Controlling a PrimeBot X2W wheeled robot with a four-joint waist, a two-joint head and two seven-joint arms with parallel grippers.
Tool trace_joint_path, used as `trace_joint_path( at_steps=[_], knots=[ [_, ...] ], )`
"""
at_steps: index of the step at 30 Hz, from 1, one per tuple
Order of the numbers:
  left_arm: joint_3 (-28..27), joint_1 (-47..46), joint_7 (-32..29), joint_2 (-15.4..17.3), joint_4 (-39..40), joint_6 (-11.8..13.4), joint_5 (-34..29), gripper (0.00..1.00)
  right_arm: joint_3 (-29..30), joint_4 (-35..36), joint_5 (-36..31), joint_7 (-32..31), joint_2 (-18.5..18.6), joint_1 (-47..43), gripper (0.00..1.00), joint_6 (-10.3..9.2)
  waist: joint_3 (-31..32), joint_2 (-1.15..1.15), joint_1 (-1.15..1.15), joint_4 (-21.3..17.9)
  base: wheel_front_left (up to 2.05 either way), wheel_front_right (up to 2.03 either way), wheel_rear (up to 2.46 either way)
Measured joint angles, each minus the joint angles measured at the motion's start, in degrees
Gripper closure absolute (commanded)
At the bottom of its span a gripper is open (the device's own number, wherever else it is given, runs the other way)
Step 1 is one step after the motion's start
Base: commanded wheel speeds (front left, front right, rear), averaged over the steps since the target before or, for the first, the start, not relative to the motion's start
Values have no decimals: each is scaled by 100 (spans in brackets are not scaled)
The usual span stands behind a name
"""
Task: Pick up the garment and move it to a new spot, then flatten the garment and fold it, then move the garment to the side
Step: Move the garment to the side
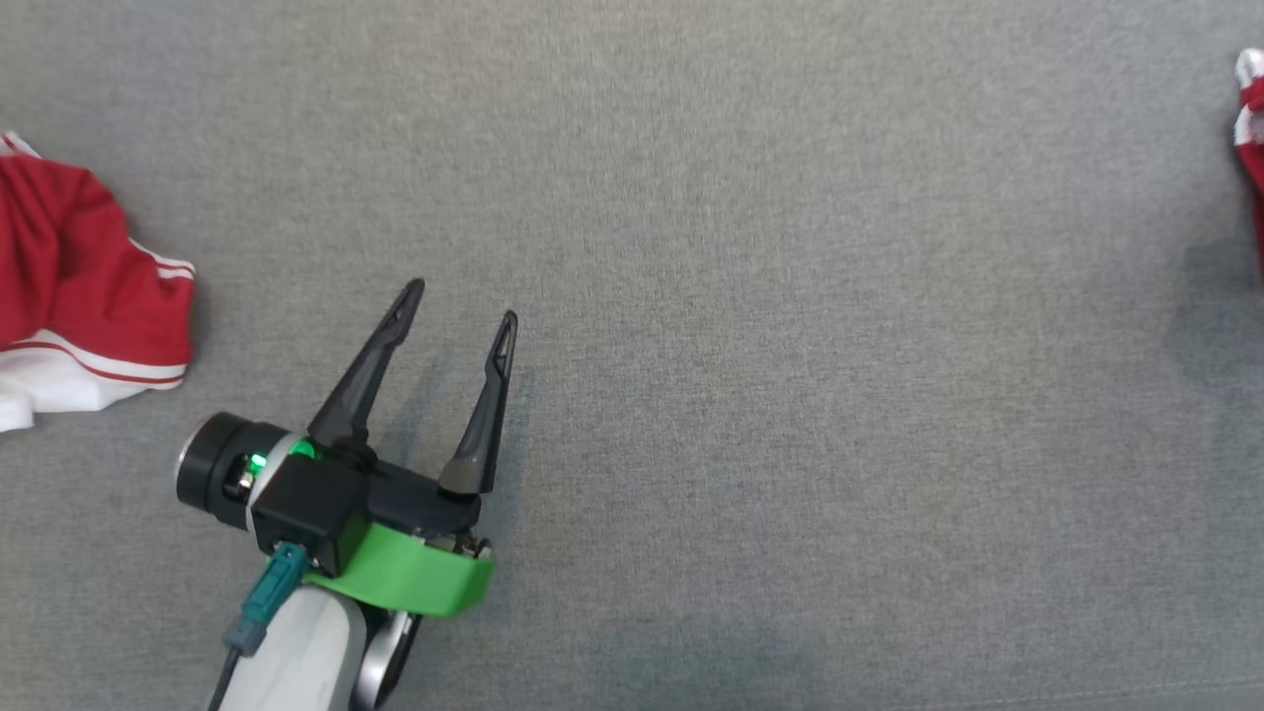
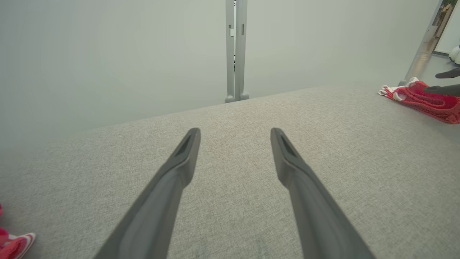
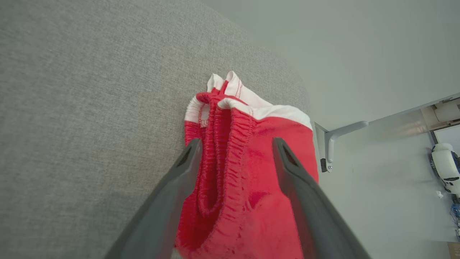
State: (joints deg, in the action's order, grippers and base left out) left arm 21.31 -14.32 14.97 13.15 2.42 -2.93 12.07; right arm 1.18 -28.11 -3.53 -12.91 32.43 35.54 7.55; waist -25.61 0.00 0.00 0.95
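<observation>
The left arm comes in from the bottom of the head view. Its pale forearm (image 1: 296, 642) has a green band (image 1: 415, 578) at the wrist. The left gripper (image 1: 462, 302) points up and a little to the right, low over the gray table (image 1: 790, 346). Its two dark fingers (image 1: 360, 380) are spread wide apart. There is nothing between them and they hold nothing. In the left wrist view the left gripper (image 2: 234, 131) looks along the gray top toward a pale wall and a thin gray post (image 2: 235, 50).

The right gripper (image 3: 237, 140) is over the red garment (image 3: 258, 201). Its fingers are wide apart too, one on each side of the folded red cloth with the white end. It is not squeezing the cloth. I cannot tell if the fingers touch it. From the left wrist view, the right gripper (image 2: 431, 82) shows far off at the right, just at the top of the red garment (image 2: 420, 97).

The red garment (image 1: 1252, 128) lies folded in a bundle at the far right edge of the table, well apart from the left gripper. Another red and white cloth (image 1: 79, 267) lies at the left edge, near the left gripper but not touching it.
</observation>
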Motion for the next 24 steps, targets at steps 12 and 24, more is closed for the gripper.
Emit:
trace_joint_path(
  at_steps=[12,24],
  knots=[
    [-257,833,14,-299,-442,211,256,0,231,1399,235,589,-970,-1315,0,-1,1318,0,0,164,0,0,0],
    [-940,1204,-129,-335,-1000,555,944,0,461,1857,1141,1611,-2397,-2609,0,-2,2371,0,0,428,0,0,0]
  ],
)
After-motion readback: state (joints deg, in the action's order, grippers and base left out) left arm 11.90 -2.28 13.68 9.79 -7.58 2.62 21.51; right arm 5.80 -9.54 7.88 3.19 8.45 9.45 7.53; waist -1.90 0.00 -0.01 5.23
